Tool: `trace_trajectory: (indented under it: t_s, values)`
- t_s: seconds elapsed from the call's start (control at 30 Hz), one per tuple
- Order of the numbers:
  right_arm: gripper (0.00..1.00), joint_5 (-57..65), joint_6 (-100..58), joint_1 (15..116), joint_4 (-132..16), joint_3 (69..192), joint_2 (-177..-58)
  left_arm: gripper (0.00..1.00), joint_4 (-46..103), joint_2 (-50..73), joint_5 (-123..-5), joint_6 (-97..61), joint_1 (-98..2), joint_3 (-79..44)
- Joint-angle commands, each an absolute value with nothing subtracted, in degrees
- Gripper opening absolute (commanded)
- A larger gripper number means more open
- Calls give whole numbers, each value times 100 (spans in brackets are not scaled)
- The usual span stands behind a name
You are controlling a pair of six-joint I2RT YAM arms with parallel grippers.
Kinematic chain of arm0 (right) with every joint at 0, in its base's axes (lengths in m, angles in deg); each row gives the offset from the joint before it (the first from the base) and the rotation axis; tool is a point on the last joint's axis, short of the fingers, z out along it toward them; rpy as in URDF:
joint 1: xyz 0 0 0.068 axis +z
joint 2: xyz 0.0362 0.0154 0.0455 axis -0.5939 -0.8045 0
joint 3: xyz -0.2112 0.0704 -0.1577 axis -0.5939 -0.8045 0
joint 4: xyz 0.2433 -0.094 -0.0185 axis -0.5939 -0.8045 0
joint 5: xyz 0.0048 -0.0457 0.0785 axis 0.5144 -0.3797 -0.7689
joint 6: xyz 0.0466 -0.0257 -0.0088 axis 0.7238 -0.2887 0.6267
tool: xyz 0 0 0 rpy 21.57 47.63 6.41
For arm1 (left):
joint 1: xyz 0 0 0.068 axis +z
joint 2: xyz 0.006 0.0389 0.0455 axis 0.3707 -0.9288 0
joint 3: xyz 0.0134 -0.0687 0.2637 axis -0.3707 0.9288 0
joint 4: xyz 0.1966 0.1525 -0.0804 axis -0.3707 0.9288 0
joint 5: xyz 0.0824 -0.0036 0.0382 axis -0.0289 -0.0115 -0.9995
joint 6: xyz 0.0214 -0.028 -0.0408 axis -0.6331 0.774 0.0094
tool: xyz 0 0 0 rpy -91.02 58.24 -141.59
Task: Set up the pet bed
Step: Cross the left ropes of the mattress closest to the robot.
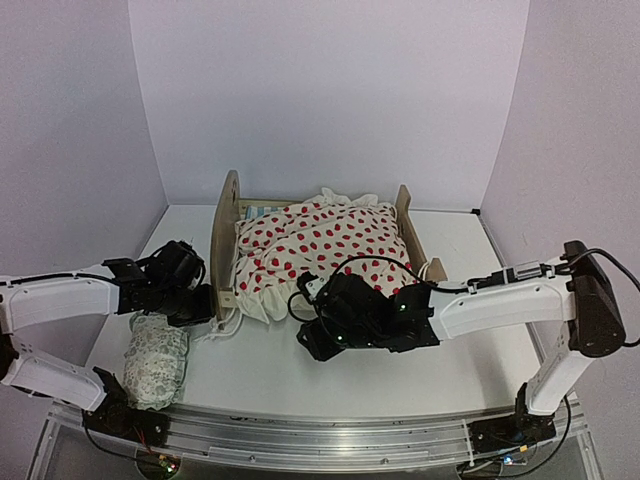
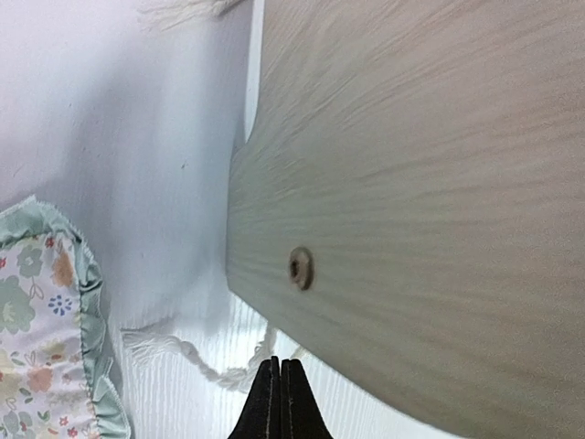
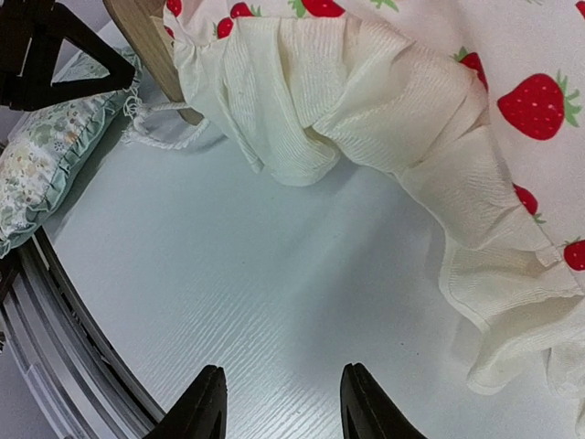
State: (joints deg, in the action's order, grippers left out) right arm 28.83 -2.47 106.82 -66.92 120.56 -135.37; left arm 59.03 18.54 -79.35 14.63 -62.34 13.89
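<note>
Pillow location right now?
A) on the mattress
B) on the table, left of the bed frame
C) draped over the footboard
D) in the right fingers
B: the pillow lies on the table, outside the pet bed, which the strawberry blanket covers.

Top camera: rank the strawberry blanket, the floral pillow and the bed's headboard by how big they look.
1. blanket, by far the largest.
2. pillow.
3. headboard, seen nearly edge-on, so it shows as a thin strip, smaller than the pillow here.

Overhead, 2 wrist close-ups sharing pet bed [image 1: 226, 240]
</note>
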Motion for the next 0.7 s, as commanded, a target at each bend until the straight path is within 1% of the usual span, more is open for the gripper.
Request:
trace_trajectory:
  t_s: [0.0, 0.1, 0.2, 0.33, 0.43, 0.53, 0.67]
  values:
    - [44, 2746, -238, 10684, -6399, 12379, -13695, 0, 6403, 2316, -8096, 1412, -6250, 1116]
    - [44, 2689, -206, 10684, -6370, 12362, -13747, 0, 6638, 2509, -8325, 1086, -6238, 797]
    - [43, 2635, -179, 10687, -6347, 12334, -13785, 0, 6835, 2494, -8332, 803, -6237, 448]
    - [43, 2617, -165, 10683, -6338, 12287, -13795, 0, 7091, 2496, -8616, 493, -6229, 31]
    - [43, 2585, -128, 10685, -6308, 12261, -13812, 0, 7157, 2431, -8435, 469, -6228, -119]
    - [43, 2593, -134, 10684, -6273, 12281, -13845, 0, 7139, 2408, -7943, 801, -6231, 41]
    - [43, 2618, -176, 10684, -6192, 12342, -13943, 0, 6581, 2687, -7352, 1382, -6228, 758]
